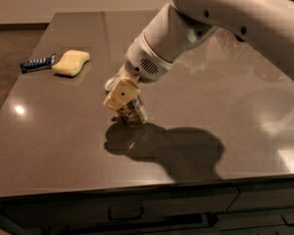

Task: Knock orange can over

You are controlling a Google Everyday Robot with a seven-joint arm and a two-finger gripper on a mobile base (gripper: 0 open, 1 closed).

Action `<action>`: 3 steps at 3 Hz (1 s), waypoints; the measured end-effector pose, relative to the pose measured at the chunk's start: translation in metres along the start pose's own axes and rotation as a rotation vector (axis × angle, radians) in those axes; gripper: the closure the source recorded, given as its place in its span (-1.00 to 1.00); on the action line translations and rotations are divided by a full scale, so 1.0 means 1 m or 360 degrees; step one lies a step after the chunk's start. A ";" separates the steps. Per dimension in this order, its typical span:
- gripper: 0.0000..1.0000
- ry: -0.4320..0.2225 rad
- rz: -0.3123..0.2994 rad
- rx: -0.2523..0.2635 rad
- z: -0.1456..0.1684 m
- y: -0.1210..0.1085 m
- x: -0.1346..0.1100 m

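Two loose things lie at the far left of the desk [59, 146], well apart from the work: a yellow sponge [71, 62] and, just beside it towards the left edge, a snack bar in a blue wrapper [36, 63]. Neither stands between the pincer [121, 93] and anything else.

That pincer, cream-coloured, sits low over the middle of the desk, a little towards the front, at the end of a thick white arm [201, 23] that slants down from the upper right. It is pressed against the upper left side of the orange can [133, 113], whose orange-brown patterned body shows beneath and just right of it, with its base on the desk. The pincer is shut; whether it is clamped on the can, I cannot tell (its tip hides the can's top), and I cannot tell either whether the can is upright or leaning.

A dark shadow [171, 151] spreads from the can towards the front right. Bare glossy surface lies on every side of the can, broadest to the right and to the back. The left edge is well away, past the sponge; the front edge is nearer, with a drawer handle [125, 213] below it.
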State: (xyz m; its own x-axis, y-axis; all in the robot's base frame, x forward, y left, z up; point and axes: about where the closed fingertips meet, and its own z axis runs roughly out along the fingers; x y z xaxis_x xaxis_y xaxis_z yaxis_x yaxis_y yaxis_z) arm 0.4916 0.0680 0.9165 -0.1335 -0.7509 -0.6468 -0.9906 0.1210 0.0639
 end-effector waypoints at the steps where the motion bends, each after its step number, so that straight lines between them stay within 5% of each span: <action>1: 1.00 0.0321 -0.0072 0.0008 -0.009 -0.025 0.021; 2: 1.00 0.0663 -0.0184 0.0016 -0.014 -0.032 0.045; 3: 0.62 0.0930 -0.0310 0.0048 -0.018 -0.027 0.060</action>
State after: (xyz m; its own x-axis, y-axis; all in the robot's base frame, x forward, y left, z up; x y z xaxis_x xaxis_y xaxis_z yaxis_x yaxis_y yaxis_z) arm 0.5097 0.0075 0.8896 0.0470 -0.9916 -0.1205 -0.9983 -0.0423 -0.0408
